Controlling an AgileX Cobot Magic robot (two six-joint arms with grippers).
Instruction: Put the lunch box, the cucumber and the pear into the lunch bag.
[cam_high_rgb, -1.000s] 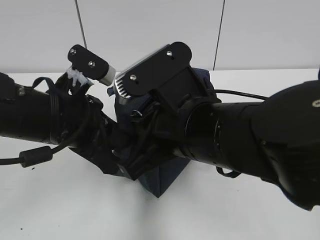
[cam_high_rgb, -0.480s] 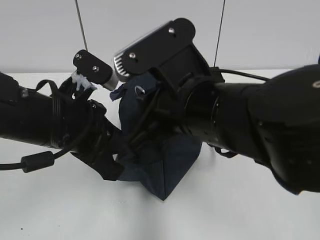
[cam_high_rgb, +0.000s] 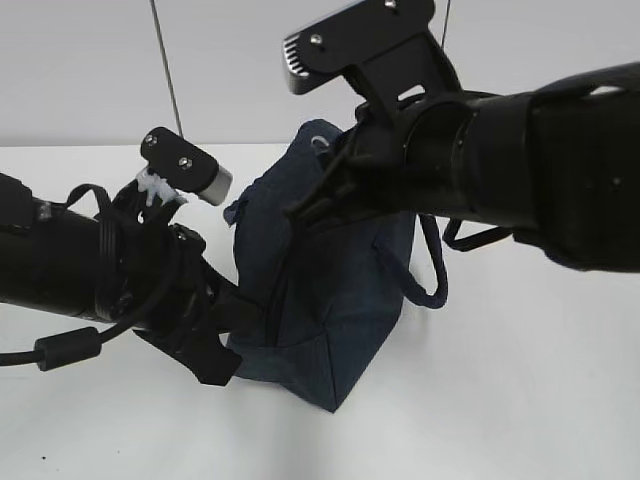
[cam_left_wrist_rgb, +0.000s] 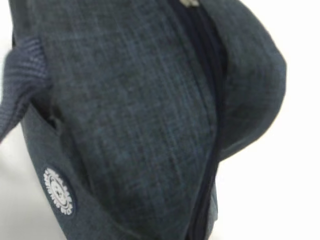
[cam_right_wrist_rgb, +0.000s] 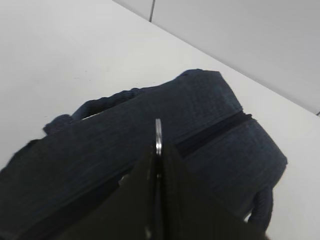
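Note:
The dark navy lunch bag (cam_high_rgb: 340, 290) stands on the white table and fills the left wrist view (cam_left_wrist_rgb: 130, 110). Its top zipper (cam_right_wrist_rgb: 210, 136) looks closed along the stretch that shows. My right gripper (cam_right_wrist_rgb: 158, 150) is shut on the metal ring pull (cam_right_wrist_rgb: 158, 134) above the bag's top. In the exterior view it (cam_high_rgb: 312, 200) is near the bag's top. My left gripper (cam_high_rgb: 225, 335) is pressed into the bag's lower left side and seems shut on the fabric; its fingers are hidden. The lunch box, cucumber and pear are out of view.
A loop handle (cam_high_rgb: 432, 272) hangs down the bag's right side, and another handle (cam_left_wrist_rgb: 20, 85) shows at the left of the left wrist view. The white table (cam_high_rgb: 500, 400) extends around the bag. A light wall (cam_high_rgb: 230, 70) stands behind.
My right arm has risen and swung up to the right, uncovering the bag. The bag's top has come up with it. My left arm has stayed at the bag's lower left.

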